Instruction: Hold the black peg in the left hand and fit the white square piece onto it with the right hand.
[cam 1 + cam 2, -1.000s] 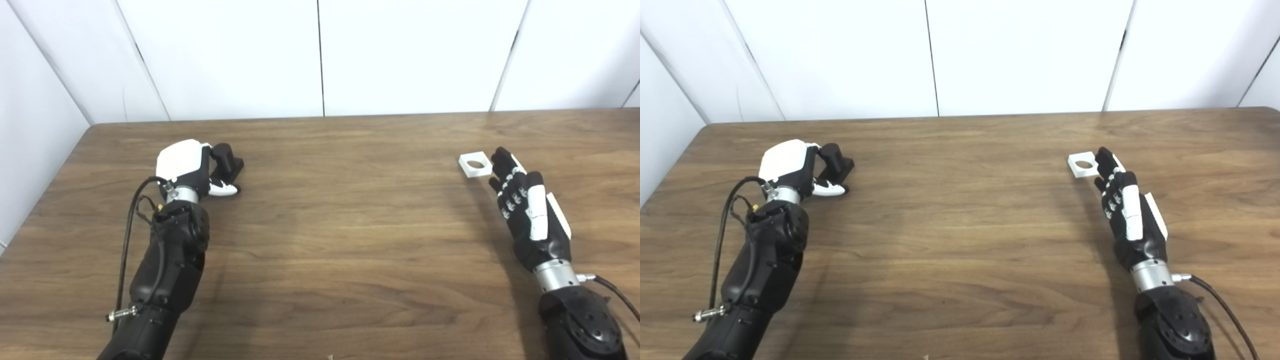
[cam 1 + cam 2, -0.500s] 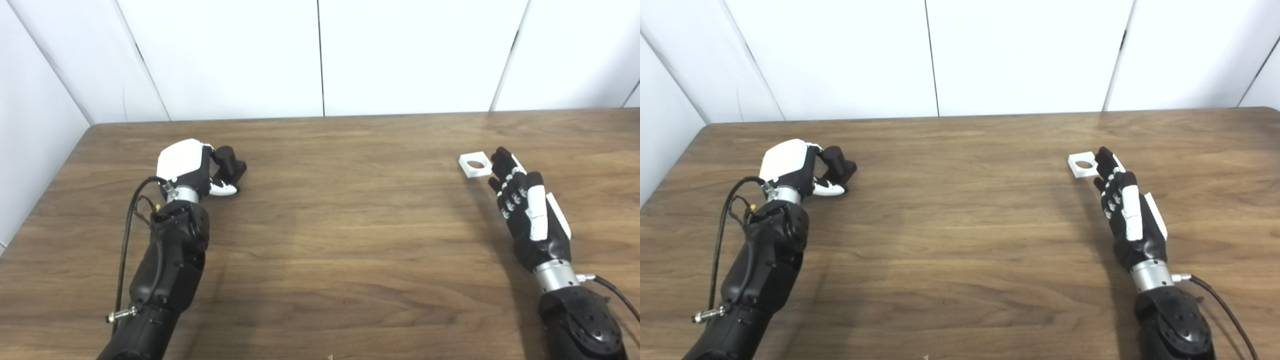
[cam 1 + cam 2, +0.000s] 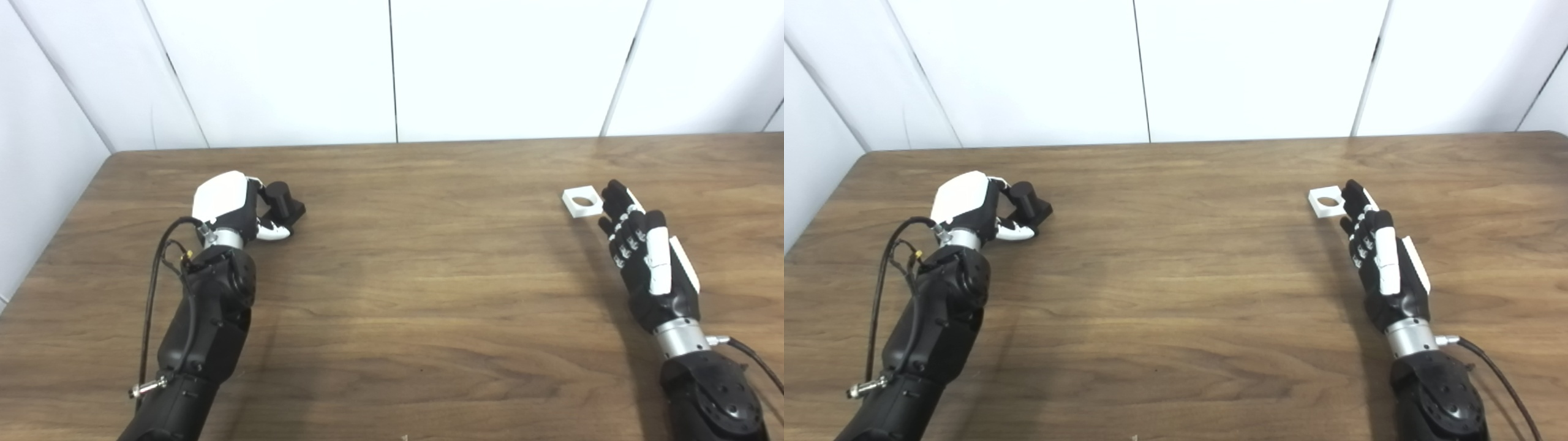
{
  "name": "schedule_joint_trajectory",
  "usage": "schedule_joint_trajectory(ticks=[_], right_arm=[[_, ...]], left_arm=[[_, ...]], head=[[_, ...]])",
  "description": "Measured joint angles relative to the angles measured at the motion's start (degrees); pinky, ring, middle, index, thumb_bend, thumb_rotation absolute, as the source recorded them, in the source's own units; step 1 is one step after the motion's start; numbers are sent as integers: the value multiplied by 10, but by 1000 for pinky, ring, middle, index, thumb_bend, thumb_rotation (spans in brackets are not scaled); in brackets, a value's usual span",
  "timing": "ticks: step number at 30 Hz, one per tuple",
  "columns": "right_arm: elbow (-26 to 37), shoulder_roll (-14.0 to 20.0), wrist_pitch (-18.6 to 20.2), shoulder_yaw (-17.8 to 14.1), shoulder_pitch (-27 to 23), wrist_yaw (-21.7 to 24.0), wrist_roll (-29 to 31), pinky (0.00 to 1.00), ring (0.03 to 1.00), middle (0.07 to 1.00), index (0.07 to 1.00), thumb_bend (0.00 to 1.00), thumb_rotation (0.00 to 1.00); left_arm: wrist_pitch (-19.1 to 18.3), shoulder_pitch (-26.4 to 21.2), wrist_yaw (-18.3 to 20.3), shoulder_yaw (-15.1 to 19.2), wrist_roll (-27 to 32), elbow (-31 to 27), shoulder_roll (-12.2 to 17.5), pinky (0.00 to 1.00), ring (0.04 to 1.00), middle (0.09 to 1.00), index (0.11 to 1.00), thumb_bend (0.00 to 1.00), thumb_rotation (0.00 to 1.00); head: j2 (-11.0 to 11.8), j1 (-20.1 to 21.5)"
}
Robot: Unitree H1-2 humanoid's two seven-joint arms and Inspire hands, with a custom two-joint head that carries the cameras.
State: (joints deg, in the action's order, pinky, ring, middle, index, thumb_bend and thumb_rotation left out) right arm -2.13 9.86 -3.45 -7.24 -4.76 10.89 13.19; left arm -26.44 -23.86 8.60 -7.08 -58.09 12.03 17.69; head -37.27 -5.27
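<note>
The black peg point(image 3: 285, 201) sits at the table's left, tilted to the left, between the fingers and the white-tipped thumb of my left hand point(image 3: 228, 202). That hand is curled round it and shut on it. The white square piece point(image 3: 582, 201), with a round hole in it, lies flat on the table at the right. My right hand point(image 3: 643, 257) lies just right of and nearer than it, open with its fingers straight. Its fingertips point(image 3: 612, 191) reach the piece's right edge.
The wooden table point(image 3: 416, 263) spreads wide between my two arms. White wall panels stand behind its far edge. The table's left edge runs close to my left arm. Cables hang from both wrists.
My left hand has closed a little, and the black peg has moved slightly to the right. The right hand and the white piece have stayed still.
</note>
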Motion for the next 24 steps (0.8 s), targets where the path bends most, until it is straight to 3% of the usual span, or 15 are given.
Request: schedule_joint_trajectory(ticks=[24], right_arm=[[3, 0, -1, -1, 2, 2, 1, 1000, 1000, 963, 937, 622, 1000]], left_arm=[[0, 0, 3, -5, 18, -3, 4, 948, 964, 852, 580, 670, 195]], head=[[-1, 0]])
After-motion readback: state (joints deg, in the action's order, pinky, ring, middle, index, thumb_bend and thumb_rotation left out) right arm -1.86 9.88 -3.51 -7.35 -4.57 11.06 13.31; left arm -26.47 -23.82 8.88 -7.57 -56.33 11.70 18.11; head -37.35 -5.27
